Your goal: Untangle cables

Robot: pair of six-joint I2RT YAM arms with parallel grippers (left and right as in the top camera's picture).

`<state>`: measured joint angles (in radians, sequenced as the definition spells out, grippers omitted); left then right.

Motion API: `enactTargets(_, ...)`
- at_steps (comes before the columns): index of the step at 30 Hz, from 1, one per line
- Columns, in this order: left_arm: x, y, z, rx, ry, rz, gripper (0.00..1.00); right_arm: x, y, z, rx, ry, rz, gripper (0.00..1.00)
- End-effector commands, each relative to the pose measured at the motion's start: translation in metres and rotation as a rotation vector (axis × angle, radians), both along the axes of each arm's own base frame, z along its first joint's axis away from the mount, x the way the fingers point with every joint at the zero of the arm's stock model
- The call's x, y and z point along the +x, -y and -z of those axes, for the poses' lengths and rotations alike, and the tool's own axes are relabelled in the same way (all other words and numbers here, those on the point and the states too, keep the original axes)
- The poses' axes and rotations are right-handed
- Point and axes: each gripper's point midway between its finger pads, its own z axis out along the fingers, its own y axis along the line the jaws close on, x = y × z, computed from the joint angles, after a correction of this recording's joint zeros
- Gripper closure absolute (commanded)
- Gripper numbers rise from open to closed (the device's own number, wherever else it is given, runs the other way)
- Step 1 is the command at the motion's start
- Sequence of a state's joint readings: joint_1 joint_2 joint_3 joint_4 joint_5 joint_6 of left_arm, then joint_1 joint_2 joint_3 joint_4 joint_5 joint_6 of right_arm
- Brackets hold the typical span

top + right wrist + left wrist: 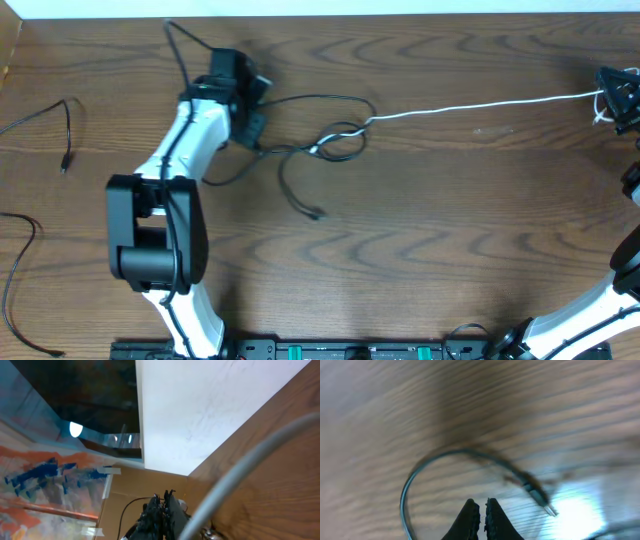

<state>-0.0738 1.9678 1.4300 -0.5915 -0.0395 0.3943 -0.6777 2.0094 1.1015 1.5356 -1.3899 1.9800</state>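
Both shut. The left pincer (pixel 483 505) is empty beside the black cables (pixel 318 97) while the right pincer (pixel 163 497) holds the white cable (pixel 480 107) taut

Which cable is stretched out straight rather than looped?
The white cable, running taut from the tangle to the right pincer. The black cables all lie curled or looped.

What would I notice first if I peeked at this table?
A white cable stretched almost straight across the table, from the right gripper at the far right edge to a knot of black cables near the middle. The left gripper sits shut right beside that knot.
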Motion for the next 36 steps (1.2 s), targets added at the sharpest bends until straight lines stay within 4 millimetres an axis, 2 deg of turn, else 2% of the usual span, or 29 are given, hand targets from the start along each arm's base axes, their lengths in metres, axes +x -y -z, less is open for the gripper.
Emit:
enactTargets(1, -0.005, -0.064, 0.001, 0.048, 0.007, -0.274, 0.93, 0.002, 0.008, -0.017, -0.04, 0.085, 0.043, 0.99)
enactTargets(5, -0.01, -0.091, 0.002, 0.021, 0.01, -0.409, 0.92, 0.001, 0.006, -0.015, -0.053, 0.082, 0.03, 0.99)
enactTargets(11, -0.012, -0.091, 0.004, -0.017, 0.002, -0.422, 0.93, 0.003, -0.003, -0.014, -0.057, 0.079, 0.003, 0.99)
enactTargets(16, -0.007, -0.079, 0.004, -0.095, 0.006, -0.411, 0.93, 0.008, -0.025, -0.013, -0.069, 0.088, -0.05, 0.99)
enactTargets(21, -0.005, -0.07, 0.004, -0.141, 0.005, -0.393, 0.93, 0.014, -0.059, -0.013, -0.111, 0.138, -0.121, 0.99)
enactTargets(23, -0.005, -0.07, 0.004, -0.141, 0.005, -0.393, 0.93, 0.014, -0.08, -0.011, -0.159, 0.179, -0.173, 0.99)
enactTargets(24, -0.005, -0.07, 0.004, -0.142, 0.005, -0.393, 0.94, 0.014, -0.09, -0.009, -0.181, 0.195, -0.202, 0.95)
enactTargets(25, -0.005, -0.07, 0.004, -0.142, 0.004, -0.393, 0.93, 0.012, -0.1, -0.007, -0.203, 0.211, -0.235, 0.79)
enactTargets(26, -0.005, -0.07, 0.004, -0.142, 0.004, -0.393, 0.92, 0.011, -0.11, -0.005, -0.223, 0.226, -0.266, 0.58)
enactTargets(27, -0.005, -0.069, 0.004, -0.146, 0.004, -0.392, 0.93, 0.009, -0.122, -0.003, -0.249, 0.248, -0.306, 0.3)
enactTargets(28, -0.005, -0.067, 0.004, -0.156, 0.003, -0.388, 0.93, 0.007, -0.132, 0.0, -0.271, 0.267, -0.34, 0.1)
enactTargets(29, -0.005, -0.065, 0.004, -0.171, 0.001, -0.382, 0.93, 0.005, -0.142, 0.001, -0.287, 0.283, -0.372, 0.01)
enactTargets(36, -0.004, -0.056, 0.004, -0.22, -0.004, -0.364, 0.93, -0.003, -0.2, 0.016, -0.313, 0.33, -0.539, 0.01)
